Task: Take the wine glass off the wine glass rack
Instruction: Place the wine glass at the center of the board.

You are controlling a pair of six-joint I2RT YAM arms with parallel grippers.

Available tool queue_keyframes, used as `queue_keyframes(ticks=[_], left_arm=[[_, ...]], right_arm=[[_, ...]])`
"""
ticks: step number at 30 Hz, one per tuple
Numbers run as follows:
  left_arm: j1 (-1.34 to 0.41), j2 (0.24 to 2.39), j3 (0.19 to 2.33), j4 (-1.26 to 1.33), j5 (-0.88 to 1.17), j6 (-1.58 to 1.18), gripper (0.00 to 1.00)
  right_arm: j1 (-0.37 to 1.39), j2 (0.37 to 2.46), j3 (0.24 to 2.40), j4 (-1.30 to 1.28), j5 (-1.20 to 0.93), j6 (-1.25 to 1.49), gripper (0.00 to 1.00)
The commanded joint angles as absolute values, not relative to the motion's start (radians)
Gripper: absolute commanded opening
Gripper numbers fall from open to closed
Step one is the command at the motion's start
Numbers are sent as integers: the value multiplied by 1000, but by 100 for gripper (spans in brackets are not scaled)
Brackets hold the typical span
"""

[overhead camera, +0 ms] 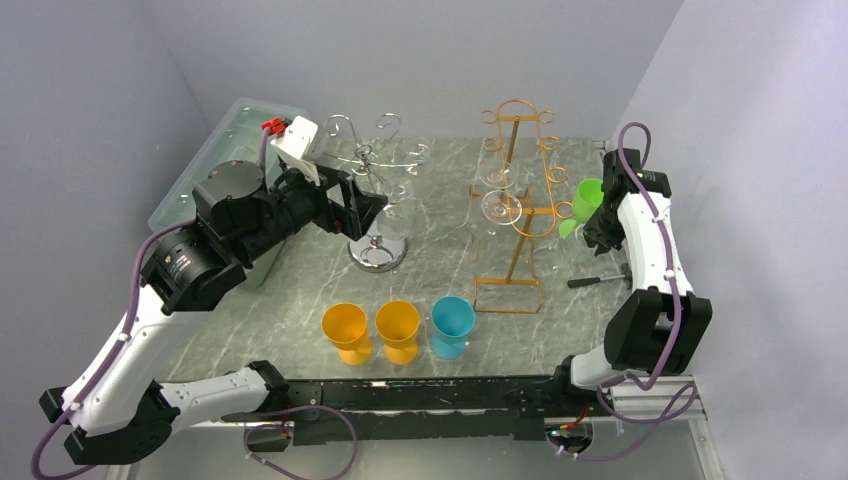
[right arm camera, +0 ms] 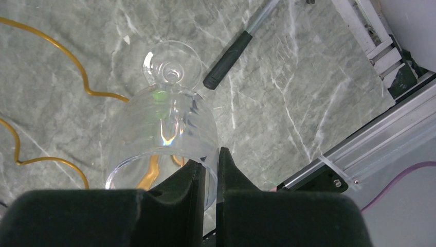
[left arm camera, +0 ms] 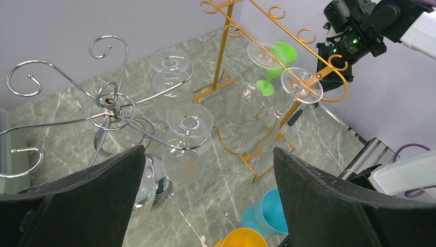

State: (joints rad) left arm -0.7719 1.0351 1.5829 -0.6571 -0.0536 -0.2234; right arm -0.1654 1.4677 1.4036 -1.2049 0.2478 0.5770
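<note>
My right gripper (right arm camera: 208, 154) is shut on the rim of a clear wine glass (right arm camera: 164, 123), one finger inside the bowl and one outside. The glass's foot (right arm camera: 169, 64) points down toward the marble table, beside the gold wine glass rack (right arm camera: 61, 51) and off it. That rack (overhead camera: 520, 215) carries two clear glasses (left arm camera: 242, 103) hanging upside down. A silver rack (left arm camera: 110, 105) holds more clear glasses (left arm camera: 185, 149). My left gripper (left arm camera: 208, 152) hovers wide open over the silver rack (overhead camera: 377, 160), holding nothing.
A green glass (overhead camera: 590, 195) stands by the right gripper (overhead camera: 597, 222). A black-handled tool (right arm camera: 229, 59) lies near the held glass. Two orange cups (overhead camera: 347, 328) and a blue cup (overhead camera: 451, 322) stand near the front. A clear bin (overhead camera: 215, 150) sits back left.
</note>
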Motion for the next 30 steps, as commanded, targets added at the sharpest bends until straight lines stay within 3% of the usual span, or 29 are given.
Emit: queue_keyframes(ticks=[1,9,18,30], left_arm=[[-771,1019,1583,-638,-64,-210,99],[-772,1020,1583,-637,-66,-209,100],[-771,1021,1584,-636,-66,-209,99],[-764,1025,1583,-635,-56,-216,99]], right_arm=[[-185,1484,1389,-1152,232,557,0],[-190,1517,1383,-1147,231,545,0],[-190,1512,1416,-1152,221,541,29],[-189,1463,1483,-1188,222,548,49]])
